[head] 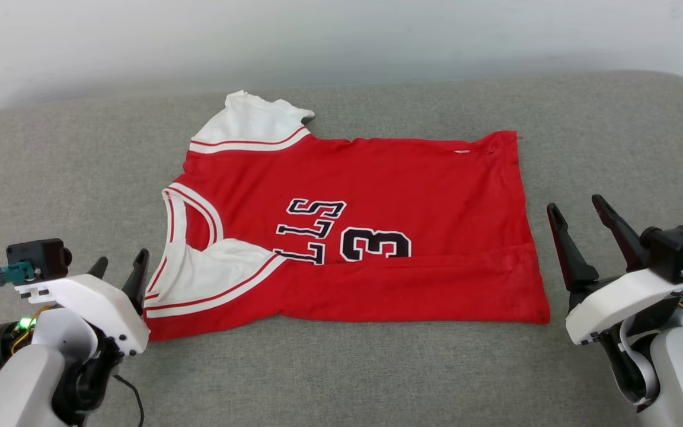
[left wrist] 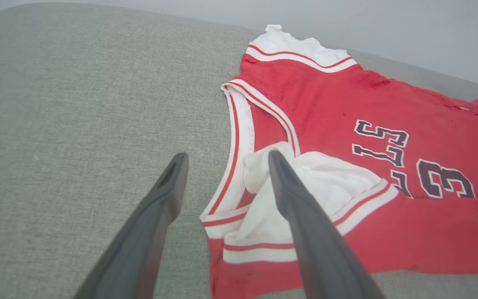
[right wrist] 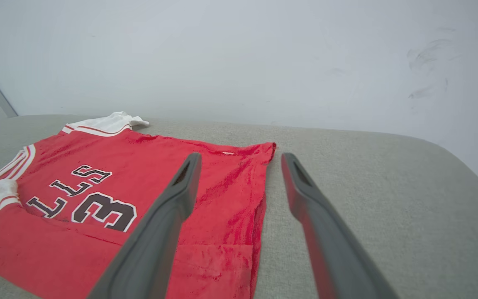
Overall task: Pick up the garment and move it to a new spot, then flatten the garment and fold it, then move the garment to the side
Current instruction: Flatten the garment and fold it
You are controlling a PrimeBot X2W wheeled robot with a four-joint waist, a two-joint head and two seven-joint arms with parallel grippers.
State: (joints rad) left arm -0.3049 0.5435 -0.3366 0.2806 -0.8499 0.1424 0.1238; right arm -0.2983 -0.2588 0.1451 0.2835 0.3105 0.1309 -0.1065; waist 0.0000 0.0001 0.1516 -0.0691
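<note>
Garment [head: 377, 196] lying on grey padded surface [head: 341, 373], middle of head view. Neck toward robot's left, hem toward right. Near long edge folded up over front; far white sleeve sticking out. Left claw [head: 122, 261] just beside collar corner, fingers wide, empty. Right claw [head: 574, 204] near hem, fingers wide, empty.

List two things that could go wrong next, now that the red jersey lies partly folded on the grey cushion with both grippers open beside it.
1. The near sleeve lies bunched on the garment; another fold may trap that lump.
2. The left gripper sits close to the layered edge; it might pinch only the top layer and pull the fold open.
</note>
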